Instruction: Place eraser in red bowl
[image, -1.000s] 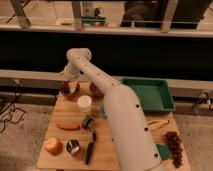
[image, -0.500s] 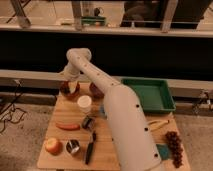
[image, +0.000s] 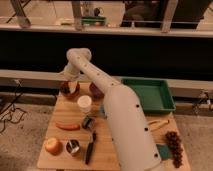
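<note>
The red bowl (image: 66, 91) stands at the far left back corner of the wooden table (image: 107, 155). My gripper (image: 70, 84) hangs right over it, at the end of the long white arm that reaches in from the lower right. A small pale block, which looks like the eraser (image: 74, 88), shows at the bowl's right side, just under the gripper. I cannot tell whether it lies in the bowl or is still held.
A darker maroon bowl (image: 95, 92) sits just right of the red one. In front of them are a white cup (image: 84, 103), a small can (image: 88, 122), a carrot (image: 67, 126), an apple (image: 52, 145), a metal cup (image: 73, 147) and a black-handled tool (image: 90, 147). A green tray (image: 147, 95), a banana (image: 159, 123) and grapes (image: 174, 145) are on the right.
</note>
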